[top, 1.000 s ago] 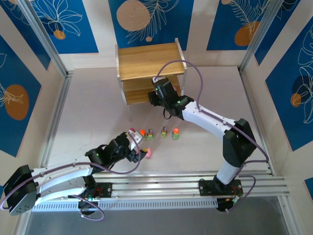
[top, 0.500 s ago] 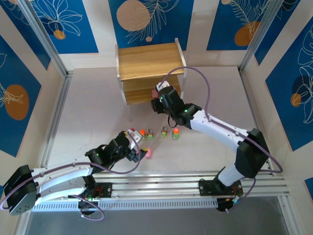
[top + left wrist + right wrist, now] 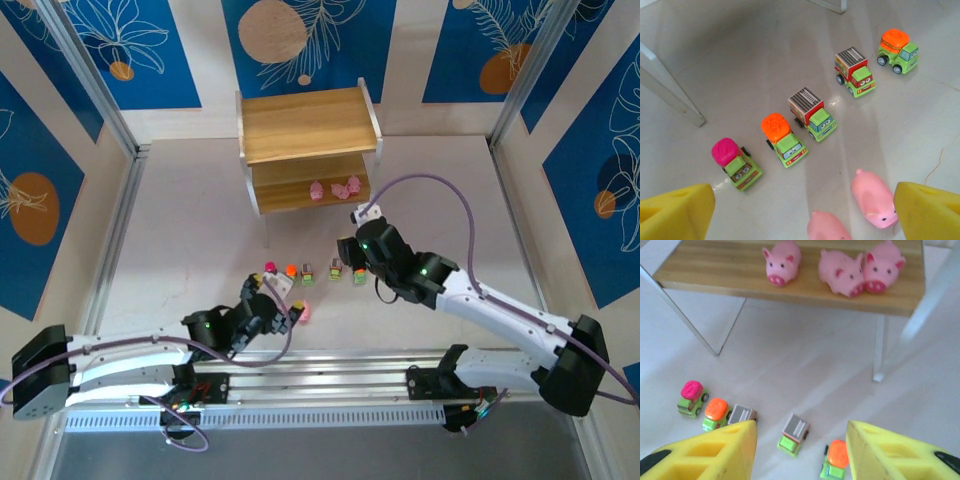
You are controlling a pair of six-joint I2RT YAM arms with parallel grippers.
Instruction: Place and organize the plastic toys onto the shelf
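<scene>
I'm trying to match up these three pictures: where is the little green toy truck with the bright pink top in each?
Top external: the green toy truck with the pink top is at the left end of the truck row.
Left wrist: lower left.
Right wrist: left side, below middle.
Shared landmark: the orange-topped green truck next to it.

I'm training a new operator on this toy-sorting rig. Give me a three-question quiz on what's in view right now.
1. How many pink pigs stand on the lower board of the shelf?
2. True or false: five trucks stand in a row on the table.
3. The right hand is: A) open and empty, B) shut on a pig, C) shut on a truck.
Key: 1) three; 2) true; 3) A.
</scene>
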